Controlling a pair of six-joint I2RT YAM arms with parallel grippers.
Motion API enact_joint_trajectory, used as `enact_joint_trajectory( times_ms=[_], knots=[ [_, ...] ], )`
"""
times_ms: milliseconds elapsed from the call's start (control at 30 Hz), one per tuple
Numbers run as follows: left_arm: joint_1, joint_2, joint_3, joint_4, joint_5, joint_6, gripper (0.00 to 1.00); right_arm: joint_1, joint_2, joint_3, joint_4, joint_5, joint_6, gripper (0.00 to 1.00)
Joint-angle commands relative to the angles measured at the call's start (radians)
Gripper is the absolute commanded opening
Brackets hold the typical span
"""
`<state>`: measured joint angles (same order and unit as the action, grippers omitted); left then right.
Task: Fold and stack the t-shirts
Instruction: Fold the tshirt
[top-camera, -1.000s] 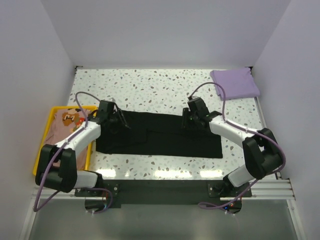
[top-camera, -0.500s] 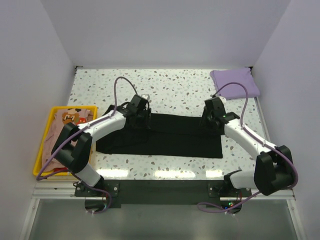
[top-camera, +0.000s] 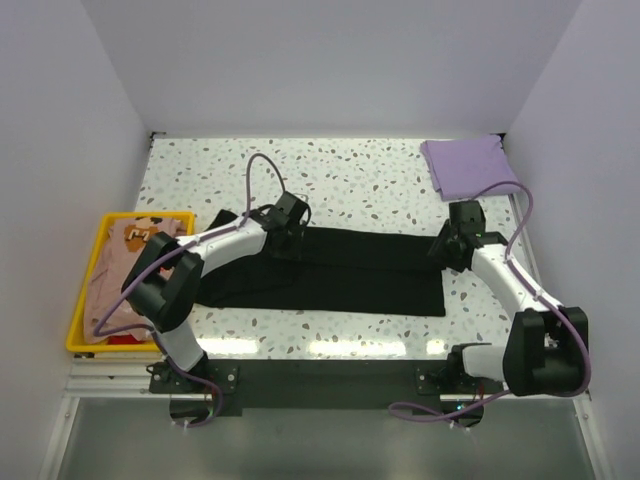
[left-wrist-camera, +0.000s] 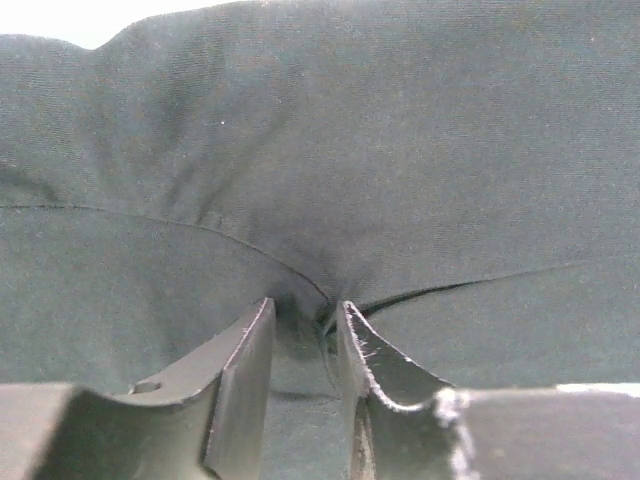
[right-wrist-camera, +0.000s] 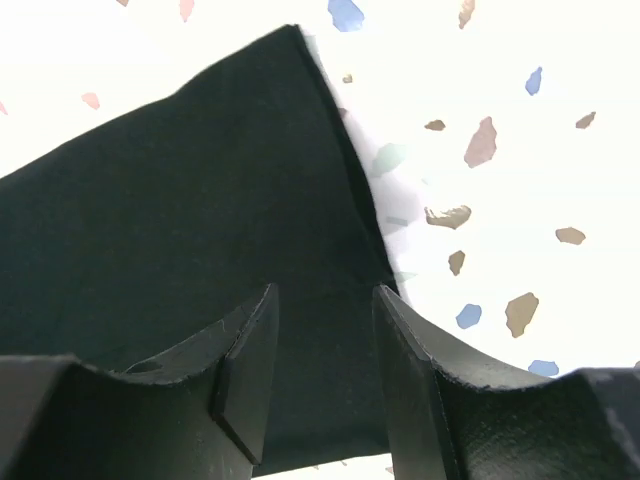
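The black t-shirt (top-camera: 320, 275) lies folded into a long strip across the middle of the table. My left gripper (top-camera: 290, 235) presses down on its middle fold left of centre. In the left wrist view the left gripper (left-wrist-camera: 305, 312) has its jaws narrowed but apart, with a pucker of the black t-shirt (left-wrist-camera: 330, 170) gathered between them. My right gripper (top-camera: 446, 250) stands open over the shirt's right end. There the right gripper (right-wrist-camera: 325, 300) straddles flat black cloth (right-wrist-camera: 170, 230) near its corner. The lavender t-shirt (top-camera: 470, 166) lies folded at the far right. The peach t-shirt (top-camera: 128, 258) lies in the tray.
A yellow tray (top-camera: 185, 218) sits at the left edge of the speckled table (top-camera: 340, 175). White walls close in the table on three sides. The arm bases stand along the near edge.
Both arms swung to the right. The left gripper went a little way along the shirt towards the middle, and the right gripper from mid-shirt to the right end. The left jaws narrowed.
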<state>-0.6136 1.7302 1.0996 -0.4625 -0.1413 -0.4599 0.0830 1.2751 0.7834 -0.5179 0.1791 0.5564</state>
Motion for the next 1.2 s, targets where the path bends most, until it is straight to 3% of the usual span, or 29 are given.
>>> enact_joint_trajectory(
  times_ms=[0,333,600,667,900,1167],
  knots=[
    [-0.006,-0.008,0.023,-0.001,-0.037,0.009,0.35,-0.046,-0.033,-0.015,-0.005,-0.055,-0.019,0.47],
    [-0.006,-0.030,0.016,-0.002,-0.070,0.004,0.06,-0.121,0.003,-0.047,0.041,-0.136,-0.010,0.47],
    [-0.006,-0.061,-0.007,-0.007,-0.069,0.003,0.00,-0.123,0.061,-0.069,0.101,-0.170,0.017,0.47],
    [-0.005,-0.069,-0.009,-0.008,-0.069,0.003,0.00,-0.123,0.067,-0.069,0.107,-0.165,0.019,0.44],
    [-0.005,-0.095,-0.001,-0.044,-0.057,0.020,0.00,-0.124,0.087,-0.041,0.111,-0.167,0.019,0.18],
    [-0.002,-0.123,0.019,-0.088,-0.058,0.052,0.00,-0.126,0.096,0.010,0.104,-0.178,0.025,0.06]
  ],
)
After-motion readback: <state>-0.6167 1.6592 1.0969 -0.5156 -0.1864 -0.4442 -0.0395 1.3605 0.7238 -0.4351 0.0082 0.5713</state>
